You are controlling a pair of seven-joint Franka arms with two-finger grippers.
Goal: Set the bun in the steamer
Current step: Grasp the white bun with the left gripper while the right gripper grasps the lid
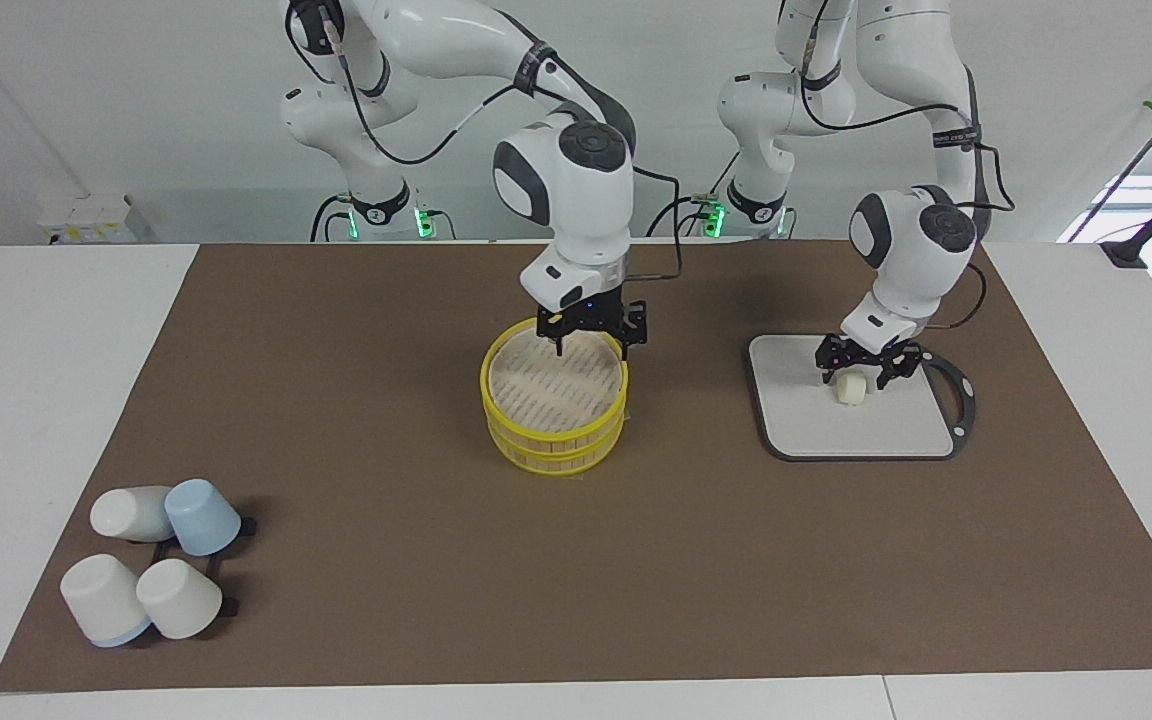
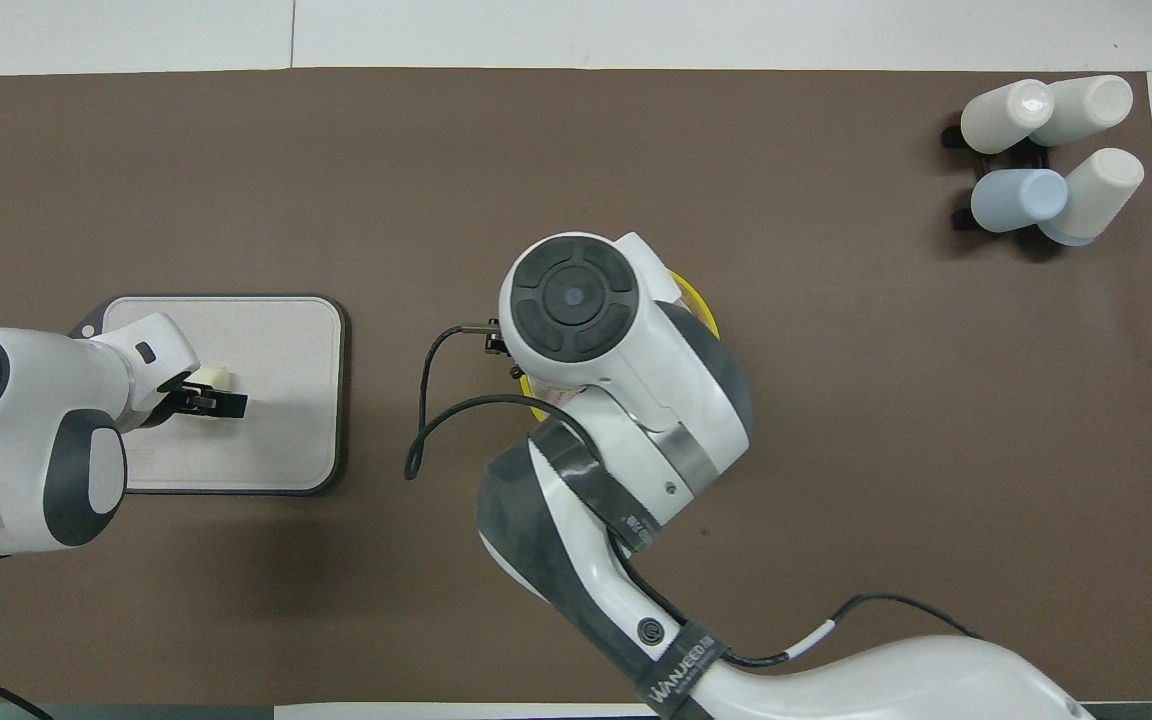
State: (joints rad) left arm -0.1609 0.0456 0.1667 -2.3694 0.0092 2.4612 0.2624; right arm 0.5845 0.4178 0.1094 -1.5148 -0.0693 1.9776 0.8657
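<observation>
Dough is the matter at hand in the facing view: the bun (image 1: pixel 850 389), a small cream-white stub, sits on the grey board (image 1: pixel 896 425) toward the left arm's end of the table, and the left gripper (image 1: pixel 864 368) is low over it with its dark fingers spread to either side of the lump, apparently not closed on it. The steamer (image 1: pixel 554 405) stands near the middle of the brown mat (image 1: pixel 336 450), its pale woven lid (image 1: pixel 554 385) on top, and the right gripper (image 1: pixel 591 335) is still above the lid, over its side toward the grey board, fingers parted and not yet straddling that yellow edge. Four cups (image 1: pixel 151 570) lie on a dark rack toward the right arm's end, well apart from everything. In the overhead view the left gripper (image 2: pixel 208 394) shows one black finger lying along the bun (image 2: pixel 212 378), which peeks out just beside it on the grey board (image 2: pixel 276 400); the right arm's wrist covers nearly all of the steamer (image 2: pixel 698 300), so only a sliver of yellow rim shows and the right gripper itself is hidden. By the look of it the bun is light and soft (likely to dent or squash under a hard pinch), so a gentle grip across its short rounded sides, low on the body, seems wisest, with the lid to be lifted clear first.
</observation>
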